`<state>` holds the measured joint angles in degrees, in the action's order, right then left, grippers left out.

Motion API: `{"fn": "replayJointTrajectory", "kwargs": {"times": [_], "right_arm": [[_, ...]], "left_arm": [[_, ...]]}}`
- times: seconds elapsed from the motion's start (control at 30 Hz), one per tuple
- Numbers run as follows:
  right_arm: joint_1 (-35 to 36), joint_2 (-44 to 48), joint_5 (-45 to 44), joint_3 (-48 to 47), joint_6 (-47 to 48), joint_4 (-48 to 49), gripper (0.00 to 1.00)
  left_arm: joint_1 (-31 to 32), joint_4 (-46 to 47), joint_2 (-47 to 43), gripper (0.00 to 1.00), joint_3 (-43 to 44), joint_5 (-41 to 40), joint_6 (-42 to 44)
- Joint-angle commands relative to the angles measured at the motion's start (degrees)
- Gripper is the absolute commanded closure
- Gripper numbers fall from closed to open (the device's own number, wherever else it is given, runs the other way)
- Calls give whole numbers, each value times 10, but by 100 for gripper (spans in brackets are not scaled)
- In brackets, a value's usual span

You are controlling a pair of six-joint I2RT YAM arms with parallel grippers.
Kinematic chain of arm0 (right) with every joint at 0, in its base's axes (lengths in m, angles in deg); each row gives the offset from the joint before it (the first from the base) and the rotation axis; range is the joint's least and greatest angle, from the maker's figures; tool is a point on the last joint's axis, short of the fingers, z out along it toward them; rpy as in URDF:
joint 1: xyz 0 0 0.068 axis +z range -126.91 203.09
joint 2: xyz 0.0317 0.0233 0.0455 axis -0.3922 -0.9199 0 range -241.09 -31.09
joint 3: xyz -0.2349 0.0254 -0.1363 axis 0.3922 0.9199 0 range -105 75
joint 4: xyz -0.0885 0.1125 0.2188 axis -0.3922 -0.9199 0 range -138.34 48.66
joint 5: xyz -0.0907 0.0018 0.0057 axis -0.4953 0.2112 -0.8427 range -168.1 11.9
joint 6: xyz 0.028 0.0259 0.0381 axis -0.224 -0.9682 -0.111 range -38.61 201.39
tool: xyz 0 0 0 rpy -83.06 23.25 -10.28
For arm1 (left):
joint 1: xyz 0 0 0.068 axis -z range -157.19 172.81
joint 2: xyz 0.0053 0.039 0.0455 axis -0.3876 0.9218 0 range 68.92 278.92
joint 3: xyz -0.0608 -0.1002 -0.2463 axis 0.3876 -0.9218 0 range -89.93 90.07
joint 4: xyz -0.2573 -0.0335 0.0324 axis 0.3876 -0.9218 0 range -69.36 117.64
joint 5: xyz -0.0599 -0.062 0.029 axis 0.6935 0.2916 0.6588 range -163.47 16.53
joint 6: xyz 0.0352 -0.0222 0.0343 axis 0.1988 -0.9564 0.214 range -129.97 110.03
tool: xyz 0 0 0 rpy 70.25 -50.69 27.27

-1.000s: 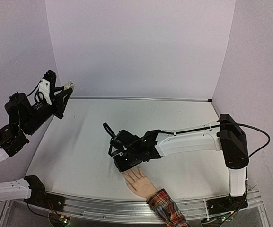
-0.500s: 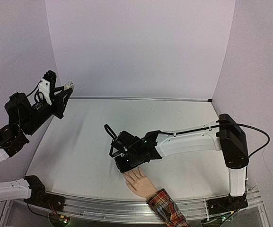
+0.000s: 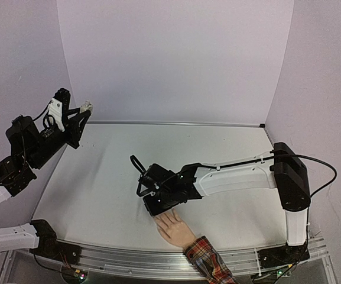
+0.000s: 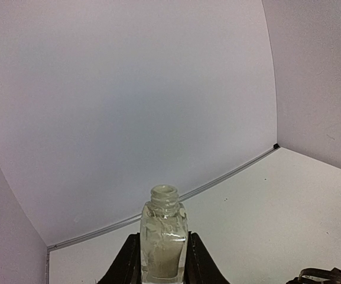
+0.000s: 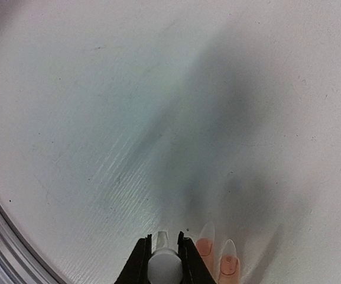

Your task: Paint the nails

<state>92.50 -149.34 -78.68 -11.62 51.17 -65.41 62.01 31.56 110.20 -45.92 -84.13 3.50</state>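
Noted almost no movement since one second before, only a slight shift of the right gripper (image 3: 158, 204). Saw it closed on a white cap (image 5: 165, 266). Found the nails (image 5: 207, 232) just beside its tip, on the mannequin hand (image 3: 173, 228) lying close to the near edge of the bench (image 3: 99, 177), with long axis from the plaid cuff (image 3: 208, 260) up toward the gripper. Saw the left gripper (image 4: 163, 263) clamped on the open bottle (image 4: 163, 236), well apart by the far left corner. Judged the right arm nearer.

black jaws clamped on a white round cap (image 5: 163, 264), two pale pointed nails (image 5: 207, 231) just beside, shadowed white table (image 5: 87, 89)
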Motion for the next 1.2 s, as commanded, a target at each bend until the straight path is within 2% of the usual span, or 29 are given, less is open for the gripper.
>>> {"fn": "replayJointTrajectory", "kwargs": {"times": [0.0, 1.17], "right_arm": [[-2, -19, -7, -23, 0, -4, 100], [-10, -47, 1, -58, 12, -11, 100]], "left_arm": [[-3, 9, -8, 100, 2, 1, -5], [-3, 8, -10, 100, 2, -5, -1]]}}
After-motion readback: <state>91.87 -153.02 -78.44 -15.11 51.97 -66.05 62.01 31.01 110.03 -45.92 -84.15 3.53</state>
